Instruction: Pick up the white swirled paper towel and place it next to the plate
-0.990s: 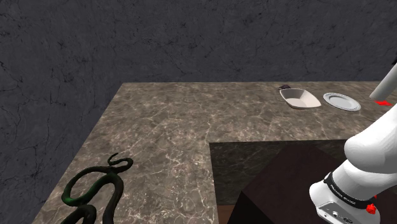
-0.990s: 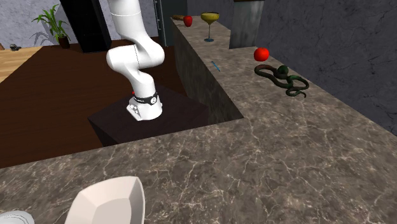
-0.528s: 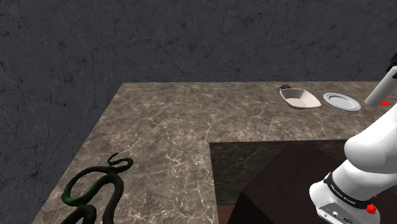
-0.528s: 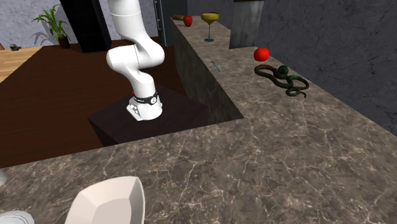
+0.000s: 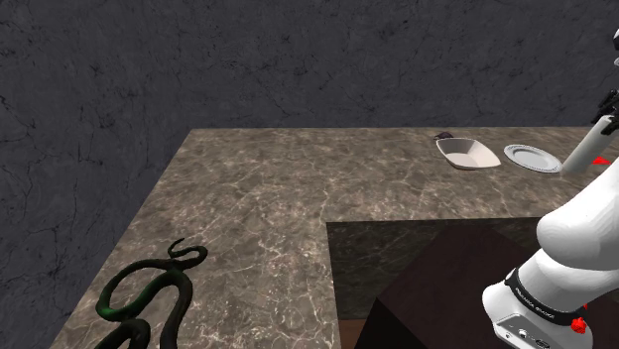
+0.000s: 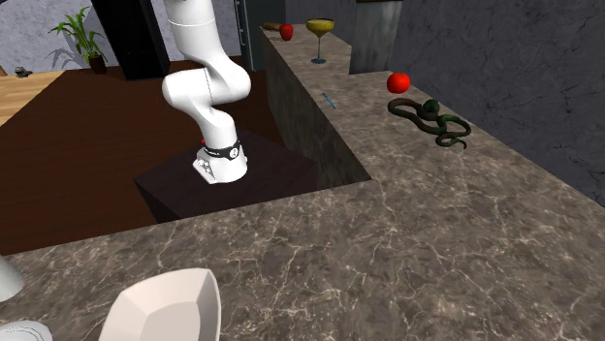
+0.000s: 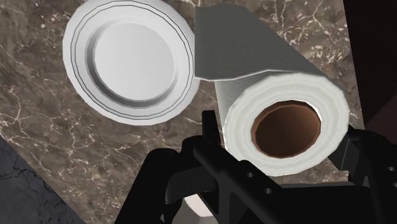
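The brown veined marble counter [image 5: 258, 188] spreads below. The paper towel roll [image 7: 273, 95] is plain white with a brown cardboard core, and one loose sheet lifts off its side. In the shoulder view it slants close by the white plate [image 5: 533, 158], at about three o'clock of it. The black gripper [image 7: 282, 130] is clamped on the roll, one finger against each side.

White arm [image 6: 199, 89], dark joints [image 6: 222, 150], black gripper [image 7: 281, 130]

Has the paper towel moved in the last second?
Yes. In the shoulder view the paper towel has moved left, closer to the plate.
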{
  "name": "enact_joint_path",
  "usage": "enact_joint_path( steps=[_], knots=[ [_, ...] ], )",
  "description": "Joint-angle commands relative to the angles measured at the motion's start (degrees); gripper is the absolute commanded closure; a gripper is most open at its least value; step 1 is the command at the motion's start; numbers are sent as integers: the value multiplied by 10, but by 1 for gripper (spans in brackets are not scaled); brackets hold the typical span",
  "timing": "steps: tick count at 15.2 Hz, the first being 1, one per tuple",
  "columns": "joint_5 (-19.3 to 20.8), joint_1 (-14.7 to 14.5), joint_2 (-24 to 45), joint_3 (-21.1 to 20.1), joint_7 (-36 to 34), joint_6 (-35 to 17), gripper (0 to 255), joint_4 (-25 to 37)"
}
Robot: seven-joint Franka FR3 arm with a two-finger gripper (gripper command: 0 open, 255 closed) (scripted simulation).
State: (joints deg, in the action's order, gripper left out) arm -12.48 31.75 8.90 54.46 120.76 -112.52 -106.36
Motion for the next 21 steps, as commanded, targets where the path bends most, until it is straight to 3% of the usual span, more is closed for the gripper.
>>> enact_joint_path(
  steps=[1, 9, 17, 18, 21],
  knots=[
    [-5, 1, 4, -1, 4, -15, 255, -13],
    [-35, 10, 31, -10, 27, -66, 255, -50],
    [-35, 10, 31, -10, 27, -66, 255, -50],
    [-35, 10, 31, -10, 27, -66, 0, -50],
    [-35, 10, 31, -10, 27, -66, 0, -50]
  ],
)
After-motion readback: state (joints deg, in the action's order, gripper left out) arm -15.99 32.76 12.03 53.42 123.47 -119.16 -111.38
